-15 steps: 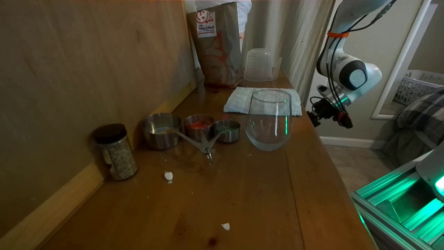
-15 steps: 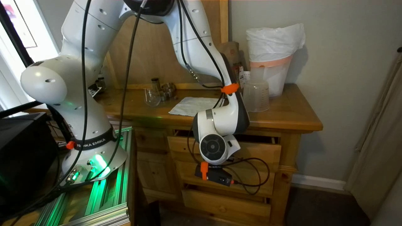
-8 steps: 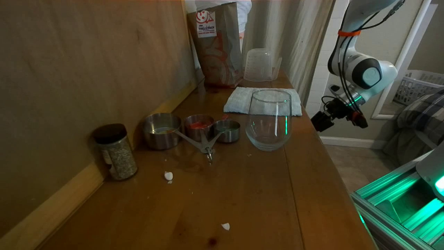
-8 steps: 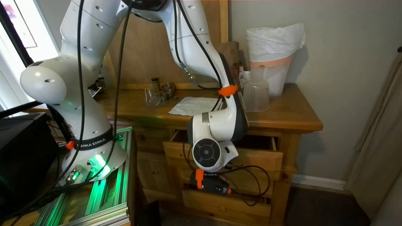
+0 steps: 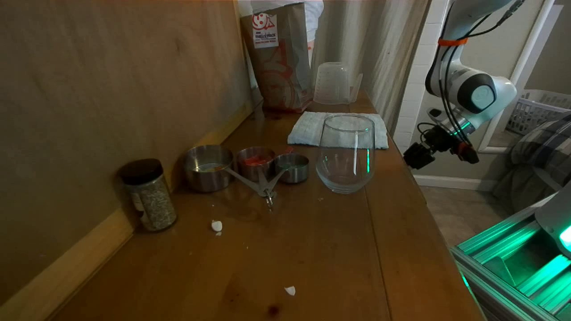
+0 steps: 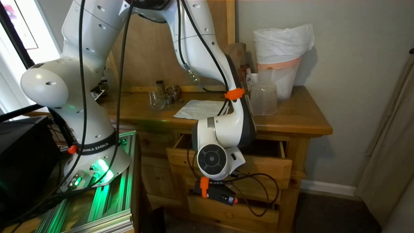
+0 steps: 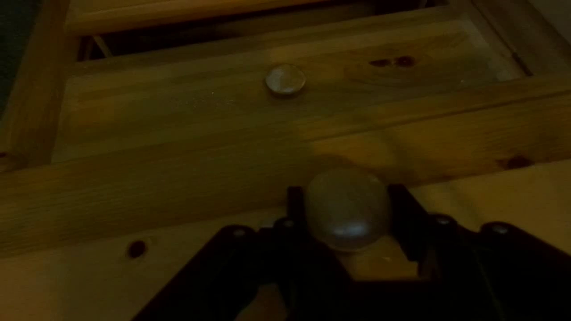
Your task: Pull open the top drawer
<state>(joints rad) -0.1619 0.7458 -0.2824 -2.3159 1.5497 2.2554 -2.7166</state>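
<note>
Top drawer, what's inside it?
In an exterior view, the top drawer shows side walls; darkness and the arm hide the rest, so I can't tell whether it holds anything.

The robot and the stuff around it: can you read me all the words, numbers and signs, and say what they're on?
"ANKA EMIKA": on the robot's black base band; its start is hidden.
Sticker on the paper bag: red picture, words too blurred to read.
Measuring jug: marks too faint to read.
Jar: label too small and dark to read.
Top drawer: no writing that I can see.
</note>
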